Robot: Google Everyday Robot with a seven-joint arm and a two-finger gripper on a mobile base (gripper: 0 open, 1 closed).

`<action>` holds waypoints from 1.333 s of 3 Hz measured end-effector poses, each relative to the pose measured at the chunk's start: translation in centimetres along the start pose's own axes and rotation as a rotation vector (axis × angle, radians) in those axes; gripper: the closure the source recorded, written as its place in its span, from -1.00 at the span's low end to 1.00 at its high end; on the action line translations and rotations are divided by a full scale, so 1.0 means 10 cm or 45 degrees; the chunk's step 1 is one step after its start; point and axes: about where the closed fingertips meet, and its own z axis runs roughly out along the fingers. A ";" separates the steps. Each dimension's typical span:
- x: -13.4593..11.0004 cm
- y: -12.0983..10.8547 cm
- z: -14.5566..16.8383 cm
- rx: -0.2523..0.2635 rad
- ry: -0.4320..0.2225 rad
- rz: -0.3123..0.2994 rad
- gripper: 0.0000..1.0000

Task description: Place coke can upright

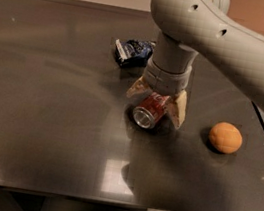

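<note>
As the camera view shows, the two-finger gripper (156, 104) hangs from the grey robot arm (225, 37) directly over the small red aluminium coke can (151, 108), low to the dark glossy table top (42, 127). Its tan fingers (179, 111) stand spread, one on each side of the can body, released rather than clenched. Contact between fingers and can cannot be confirmed. The can lies on its side between the fingers, with its silver end facing the camera and reaching slightly past the fingertips. Beyond the gripper, toward the far edge of the table, lies a crumpled dark blue and white snack bag (133, 51). Off to one side of the gripper, well apart from it, sits a round orange fruit (226, 137).

Handling judgement: the can is probably light, thin-walled and smooth. It is likely to roll on the slick table and to dent under a hard squeeze. Take hold across the cylinder wall near mid-length, with moderate force and the fingers square to the can's axis. An off-centre grip risks the can pivoting or slipping as it is tipped onto its base.
</note>
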 end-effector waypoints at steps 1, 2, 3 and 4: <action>0.02 0.00 0.01 -0.014 0.003 -0.014 -0.16; 0.04 0.00 0.00 -0.017 0.020 -0.028 0.30; 0.01 -0.06 -0.16 0.066 0.087 -0.041 0.76; -0.02 -0.19 -0.41 0.209 0.201 -0.094 1.00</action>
